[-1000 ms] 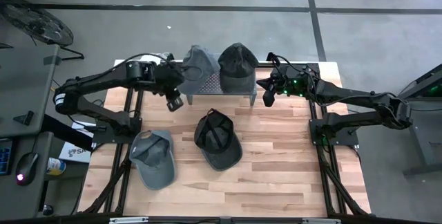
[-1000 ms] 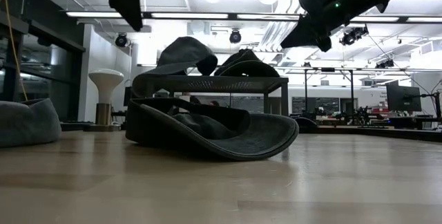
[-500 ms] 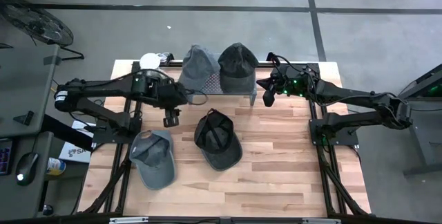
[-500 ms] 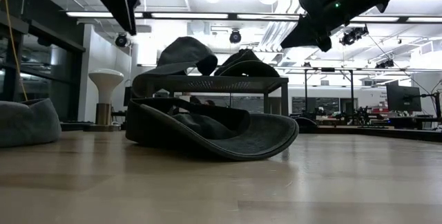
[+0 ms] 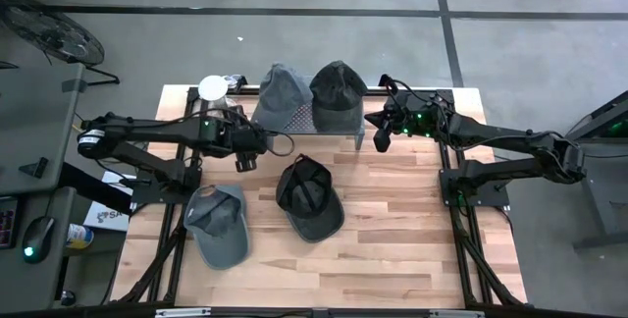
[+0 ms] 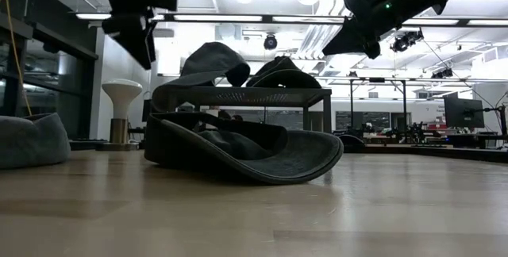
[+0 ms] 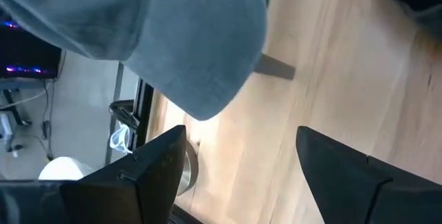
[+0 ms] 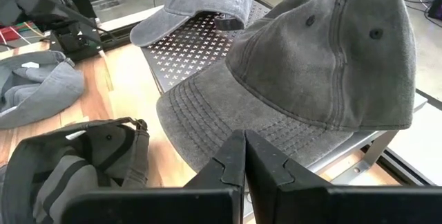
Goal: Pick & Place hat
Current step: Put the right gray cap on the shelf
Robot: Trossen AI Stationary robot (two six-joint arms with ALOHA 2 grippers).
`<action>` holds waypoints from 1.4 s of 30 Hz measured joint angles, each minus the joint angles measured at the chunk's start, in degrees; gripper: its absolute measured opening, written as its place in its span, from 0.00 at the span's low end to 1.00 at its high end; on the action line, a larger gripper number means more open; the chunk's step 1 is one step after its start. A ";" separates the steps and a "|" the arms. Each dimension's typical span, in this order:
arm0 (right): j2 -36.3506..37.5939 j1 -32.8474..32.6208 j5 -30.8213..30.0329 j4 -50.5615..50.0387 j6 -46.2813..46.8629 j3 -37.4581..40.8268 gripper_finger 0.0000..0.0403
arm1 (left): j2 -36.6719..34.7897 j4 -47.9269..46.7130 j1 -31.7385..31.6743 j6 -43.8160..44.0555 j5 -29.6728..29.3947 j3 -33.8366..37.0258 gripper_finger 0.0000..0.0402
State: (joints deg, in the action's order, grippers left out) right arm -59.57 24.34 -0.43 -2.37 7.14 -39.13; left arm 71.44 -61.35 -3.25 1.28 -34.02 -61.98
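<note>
I take the perforated metal rack (image 5: pixel 314 120) as my landmark. Two caps sit on it: a grey hat (image 5: pixel 279 95) on its left half and a dark hat (image 5: pixel 337 92) on its right half, brims hanging over the front edge. In front of the rack, on the wooden table (image 5: pixel 412 220), a black hat (image 5: pixel 309 197) lies upside down, with a second grey cap (image 5: pixel 218 223) to its left. My left gripper (image 5: pixel 245 162) hovers just off the rack's left front corner, fingers spread and empty; its wrist camera shows the grey hat's brim and part of its crown (image 7: pixel 200 41). My right gripper (image 5: pixel 381 138) hangs at the rack's right end, fingers pressed together, holding nothing.
</note>
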 joint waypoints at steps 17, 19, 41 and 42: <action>0.00 0.00 0.79 -0.04 -3.67 0.00 0.00 | 0.00 10.39 -0.11 -2.55 -7.78 10.22 0.64; 0.00 0.00 0.87 -0.04 -3.79 0.00 0.00 | 0.00 11.91 -0.11 -2.55 -7.91 10.92 0.64; 0.00 0.00 1.09 -0.02 -4.66 0.00 0.00 | 0.00 20.49 -0.11 -6.72 -17.18 14.24 0.64; 0.00 0.00 1.09 -0.02 -4.66 0.00 0.00 | 0.00 20.93 -0.11 -7.08 -17.18 14.24 0.64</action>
State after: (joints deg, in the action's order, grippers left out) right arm -59.57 24.34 0.67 -2.39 2.48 -39.13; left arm 71.44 -40.42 -3.36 -5.81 -51.20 -47.75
